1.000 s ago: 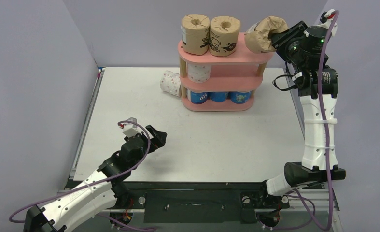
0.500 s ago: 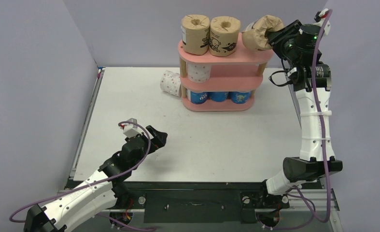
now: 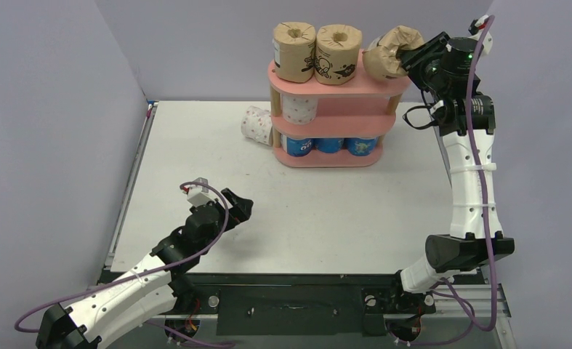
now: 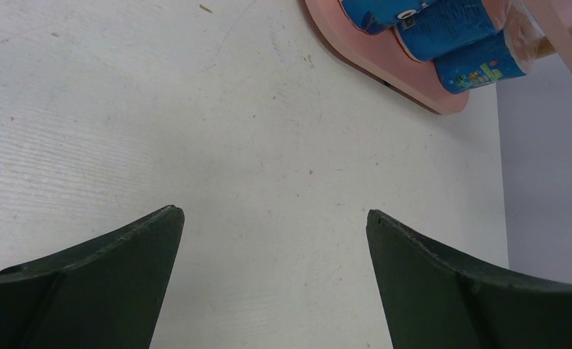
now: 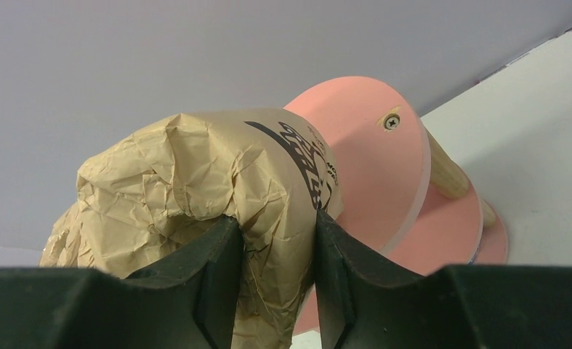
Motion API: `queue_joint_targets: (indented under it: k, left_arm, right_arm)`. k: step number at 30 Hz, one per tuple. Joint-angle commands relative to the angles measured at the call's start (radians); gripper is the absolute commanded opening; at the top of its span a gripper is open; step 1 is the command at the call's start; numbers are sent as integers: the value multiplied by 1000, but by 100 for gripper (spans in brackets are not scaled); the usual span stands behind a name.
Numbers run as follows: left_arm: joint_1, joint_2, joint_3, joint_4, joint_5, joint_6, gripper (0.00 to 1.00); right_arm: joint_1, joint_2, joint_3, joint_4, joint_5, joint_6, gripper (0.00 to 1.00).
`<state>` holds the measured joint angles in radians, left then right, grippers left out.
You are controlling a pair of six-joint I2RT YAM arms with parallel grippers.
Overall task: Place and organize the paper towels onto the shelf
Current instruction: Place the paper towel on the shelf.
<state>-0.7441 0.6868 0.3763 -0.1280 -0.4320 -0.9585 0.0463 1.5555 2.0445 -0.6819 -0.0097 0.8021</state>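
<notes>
**Step in hand: seat the third brown roll on the top tier.**

1. Status. At the upper right of the overhead view, the right gripper is clamped on the brown roll. The fingers crush its soft wrap. The roll hangs tilted over the right end of the shelf, beside the two standing brown rolls. Whether it touches the top board cannot be told.
2. Alignment. Turn the roll upright so its axis matches its neighbours. Keep it inboard of the rounded board end, which shows right of centre in the right wrist view.
3. Lowering. Descend until the base bears flat on the board. Do not push the adjacent roll, which would likely topple.
4. Release. Part the fingers only once the board carries the weight, since the crumpled wrap may cling. Withdraw toward the right of the frame.

The left gripper is spread wide and empty over the table at lower left. A white dotted roll lies on the table just left of the shelf. Another stands on the middle tier, and the blue rolls fill the bottom.
</notes>
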Motion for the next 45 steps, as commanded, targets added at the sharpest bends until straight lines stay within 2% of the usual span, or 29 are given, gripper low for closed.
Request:
queue_joint_targets:
  k: [1, 18, 26, 45]
  left_arm:
    - [5, -4, 2, 43, 9, -4, 97]
    - [7, -21, -13, 37, 12, -8, 97]
    - [8, -20, -14, 45, 12, -7, 97]
    - [7, -45, -30, 41, 11, -7, 97]
  right_arm:
    - [3, 7, 1, 95, -12, 10, 33]
    - [16, 46, 7, 95, 1, 12, 36]
    - [25, 46, 12, 94, 6, 13, 54]
    - [32, 67, 64, 77, -4, 16, 61]
